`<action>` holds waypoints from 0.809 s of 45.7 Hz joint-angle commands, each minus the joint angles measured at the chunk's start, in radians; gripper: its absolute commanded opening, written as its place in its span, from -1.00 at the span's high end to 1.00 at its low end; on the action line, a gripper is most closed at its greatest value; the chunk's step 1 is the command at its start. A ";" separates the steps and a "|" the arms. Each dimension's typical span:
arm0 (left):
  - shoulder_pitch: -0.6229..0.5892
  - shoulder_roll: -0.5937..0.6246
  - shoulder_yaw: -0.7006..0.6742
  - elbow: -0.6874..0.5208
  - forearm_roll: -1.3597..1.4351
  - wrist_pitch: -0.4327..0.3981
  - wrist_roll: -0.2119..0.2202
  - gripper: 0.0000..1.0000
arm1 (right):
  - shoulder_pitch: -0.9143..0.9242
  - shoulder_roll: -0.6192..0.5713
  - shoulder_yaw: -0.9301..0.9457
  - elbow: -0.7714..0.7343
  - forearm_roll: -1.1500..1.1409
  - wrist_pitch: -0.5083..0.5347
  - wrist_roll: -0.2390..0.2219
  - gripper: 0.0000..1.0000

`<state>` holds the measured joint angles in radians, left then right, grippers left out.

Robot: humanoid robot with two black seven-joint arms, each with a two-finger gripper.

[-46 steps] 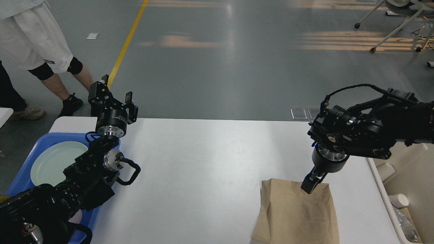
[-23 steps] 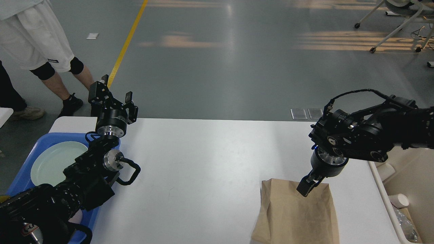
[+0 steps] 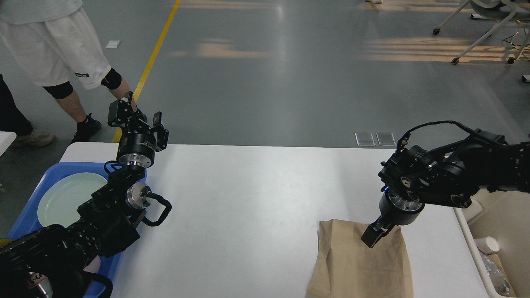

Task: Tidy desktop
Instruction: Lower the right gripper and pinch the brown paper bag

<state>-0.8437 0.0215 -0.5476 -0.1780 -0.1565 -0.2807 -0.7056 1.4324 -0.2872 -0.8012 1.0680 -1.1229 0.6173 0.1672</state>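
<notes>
The white desktop (image 3: 256, 198) fills the middle of the head view. A brown paper bag (image 3: 356, 269) lies flat at its front right, running past the bottom edge. My right gripper (image 3: 369, 239) points down onto the bag's upper part, just below its top edge. Its dark fingers show as one wedge, so I cannot tell whether they are shut or holding the paper. My left gripper (image 3: 138, 114) is raised over the desktop's far left corner, open and empty, fingers pointing up and away.
A blue tray (image 3: 29, 215) with a pale green plate (image 3: 68, 198) sits at the left edge, partly under my left arm. A beige bin (image 3: 501, 231) holding white cups stands off the right edge. A person's legs (image 3: 78, 103) stand beyond the far left corner.
My right gripper has slid a little down and to the left over the bag's top. The person at the back left has stepped to the right. My left arm has not moved.
</notes>
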 commanded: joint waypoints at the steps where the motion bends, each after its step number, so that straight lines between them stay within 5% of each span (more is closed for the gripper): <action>1: 0.000 0.000 0.000 0.000 0.000 0.000 0.000 -0.93 | 0.002 0.000 0.001 0.000 0.002 -0.002 0.000 -1.00; 37: 0.000 0.000 0.000 0.000 0.000 0.000 0.000 -0.93 | -0.032 0.003 0.005 -0.085 0.084 -0.054 0.001 -0.99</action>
<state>-0.8437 0.0215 -0.5476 -0.1780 -0.1565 -0.2807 -0.7056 1.4051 -0.2838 -0.7954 0.9935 -1.0945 0.5932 0.1698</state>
